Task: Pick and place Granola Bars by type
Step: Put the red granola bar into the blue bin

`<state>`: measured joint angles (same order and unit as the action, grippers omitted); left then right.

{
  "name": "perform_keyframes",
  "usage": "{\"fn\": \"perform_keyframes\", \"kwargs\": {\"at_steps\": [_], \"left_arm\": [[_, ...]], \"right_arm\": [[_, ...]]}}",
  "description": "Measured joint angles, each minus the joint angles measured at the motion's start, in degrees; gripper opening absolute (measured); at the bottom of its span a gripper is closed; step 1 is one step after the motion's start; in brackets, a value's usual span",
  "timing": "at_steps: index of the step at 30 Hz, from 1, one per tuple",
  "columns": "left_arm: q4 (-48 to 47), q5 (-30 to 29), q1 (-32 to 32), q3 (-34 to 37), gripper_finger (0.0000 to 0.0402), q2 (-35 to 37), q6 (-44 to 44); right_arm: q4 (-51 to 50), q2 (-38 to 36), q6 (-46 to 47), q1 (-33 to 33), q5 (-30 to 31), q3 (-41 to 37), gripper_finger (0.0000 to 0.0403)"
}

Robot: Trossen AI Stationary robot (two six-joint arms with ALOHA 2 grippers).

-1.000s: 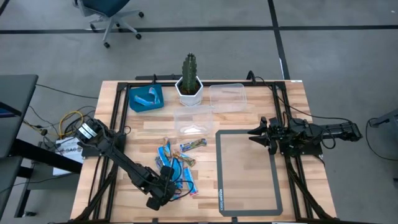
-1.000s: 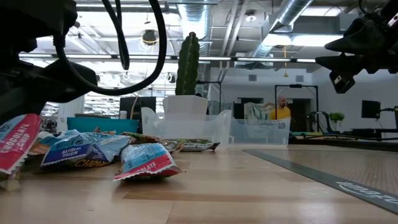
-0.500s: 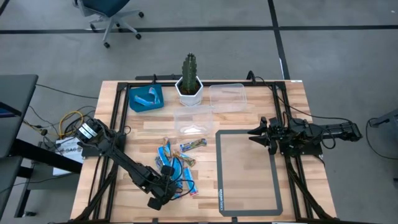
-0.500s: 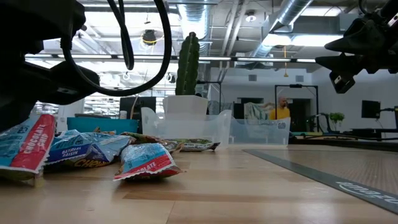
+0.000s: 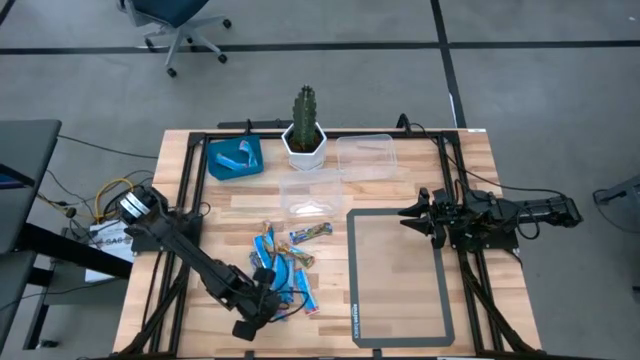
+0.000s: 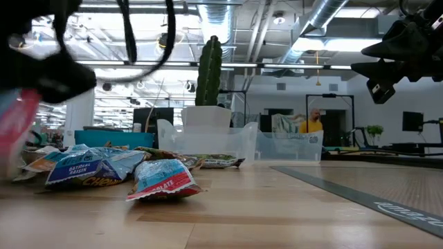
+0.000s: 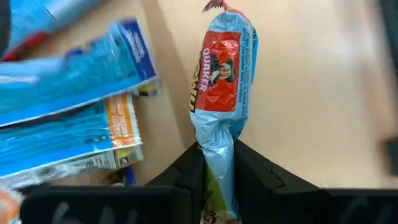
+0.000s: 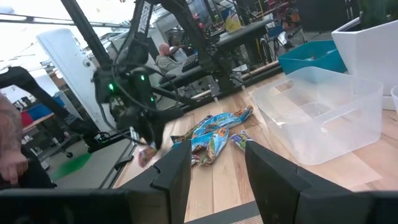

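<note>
Several granola bars [image 5: 285, 262] lie in a loose pile left of the table's middle, most of them light blue, and they show in the low view as well [image 6: 97, 166]. My left gripper [image 5: 262, 300] stands at the near end of the pile, shut on one light blue bar with a red label [image 7: 222, 74]. My right gripper [image 5: 406, 213] hangs open above the table's right side, with nothing between its fingers [image 8: 217, 158]. My left gripper pinches the middle of the light blue bar [image 7: 217, 158] between its two fingers, and the wrapper is crimped narrow there. The bar runs on from the fingers in line with them. In the low view it is a red blur [image 6: 17, 131] above the tabletop.
A grey-framed mat [image 5: 400, 275] covers the right half of the table. At the back stand a blue tray [image 5: 236, 158], a potted cactus [image 5: 304, 135] and two clear containers [image 5: 365, 155] [image 5: 310, 193]. A person shows in the room behind [image 6: 313, 124].
My left gripper has shut on the light blue bar at the near end of the pile and has raised it off the table. The other bars lie as before.
</note>
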<state>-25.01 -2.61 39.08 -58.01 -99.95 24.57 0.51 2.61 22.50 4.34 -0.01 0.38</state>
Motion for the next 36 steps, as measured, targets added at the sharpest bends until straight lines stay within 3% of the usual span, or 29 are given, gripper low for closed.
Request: {"fn": "perform_keyframes", "kwargs": {"at_steps": [7, 13, 25, 36], "left_arm": [[-6.4, -4.3, -3.2, -0.1, 0.0062, 8.2, 8.4], [-11.2, -9.6, -12.0, -0.1, 0.0063, 17.9, 12.7], [-17.1, -11.6, -46.4, -0.1, 0.0063, 34.1, 11.4], [-26.8, -11.7, -72.7, -0.1, 0.0063, 37.1, 9.0]], "right_arm": [[0.0, 0.0, 0.0, 0.0, 0.0, 0.0, 0.0143], [0.0, 0.0, 0.0, 0.0, 0.0, 0.0, 0.0143], [0.0, 0.0, 0.0, 0.0, 0.0, 0.0, 0.0143], [0.0, 0.0, 0.0, 0.0, 0.0, 0.0, 0.0143]]}}
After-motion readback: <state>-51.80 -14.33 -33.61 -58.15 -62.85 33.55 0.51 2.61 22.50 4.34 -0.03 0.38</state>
